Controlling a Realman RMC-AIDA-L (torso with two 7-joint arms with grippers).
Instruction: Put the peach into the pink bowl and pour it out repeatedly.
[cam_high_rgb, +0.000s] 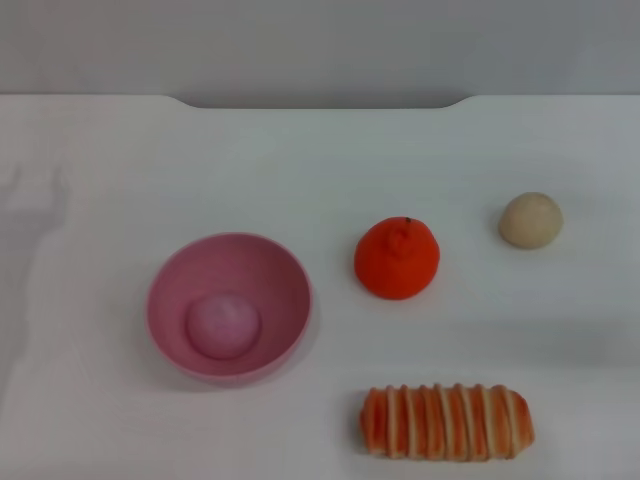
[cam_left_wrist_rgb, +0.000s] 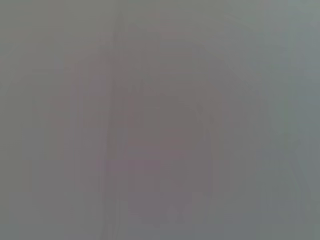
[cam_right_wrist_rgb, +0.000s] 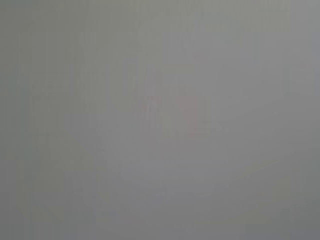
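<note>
Nearest the camera, a striped bread roll (cam_high_rgb: 447, 422) lies on the white bench (cam_high_rgb: 320, 160), just right of and nearer than the pink bowl (cam_high_rgb: 172, 285). Inside that bowl rests the peach (cam_high_rgb: 223, 325). Right of the bowl sits an orange-red fruit (cam_high_rgb: 397, 258), then a beige ball (cam_high_rgb: 531, 220). Neither hand is visible, so the peach's place relative to them cannot be told.

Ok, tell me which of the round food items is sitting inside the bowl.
The peach, pale pink, lies in the pink bowl. The orange-red fruit and beige ball rest on the table.
</note>
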